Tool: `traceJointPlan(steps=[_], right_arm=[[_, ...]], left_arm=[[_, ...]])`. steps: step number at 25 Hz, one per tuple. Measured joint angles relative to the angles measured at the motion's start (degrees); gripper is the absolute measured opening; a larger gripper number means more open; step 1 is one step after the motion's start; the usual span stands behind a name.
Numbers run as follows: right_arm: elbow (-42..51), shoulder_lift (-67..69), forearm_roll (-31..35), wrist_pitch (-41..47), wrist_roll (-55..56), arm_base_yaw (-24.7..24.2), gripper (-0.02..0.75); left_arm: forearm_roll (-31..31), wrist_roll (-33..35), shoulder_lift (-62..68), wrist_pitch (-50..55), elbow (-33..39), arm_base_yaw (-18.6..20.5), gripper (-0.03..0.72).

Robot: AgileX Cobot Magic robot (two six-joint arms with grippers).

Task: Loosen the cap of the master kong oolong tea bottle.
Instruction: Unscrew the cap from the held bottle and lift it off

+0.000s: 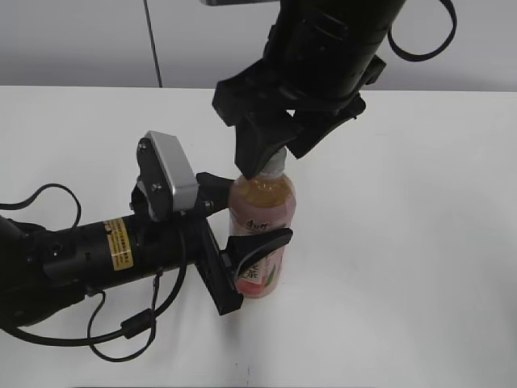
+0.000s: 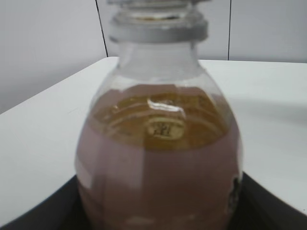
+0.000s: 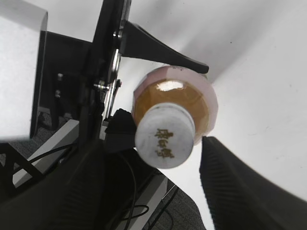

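Fingers of the left hand (image 1: 252, 217) clamp the master kong oolong tea bottle (image 1: 262, 222) on its body, one at the bottle's 10 o'clock in the exterior view, the other across the label near 6 o'clock. The bottle stands upright on the white counter (image 1: 404, 242), close to the middle of that view, with the left arm stretching away toward 8 o'clock. Above it, the right hand (image 3: 158, 177) hangs with its fingers spread; in the right wrist view the cap (image 3: 165, 136) sits between them, a visible gap at its 3 o'clock side, the other side too dark to judge contact. The left wrist view shows amber tea filling the bottle up to its shoulder.
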Motion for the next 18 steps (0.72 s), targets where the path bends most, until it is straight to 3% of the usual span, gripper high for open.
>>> traceJointPlan(steps=[11,18], right_arm=[[0.0,1.6,-1.0,0.0,-1.22,0.0,0.288],[0.0,1.6,-1.24,0.0,-4.49,0.0,0.283]], left_arm=[[0.0,0.0,0.0,0.0,0.0,0.0,0.437],[0.0,0.0,0.0,0.0,0.0,0.0,0.437]])
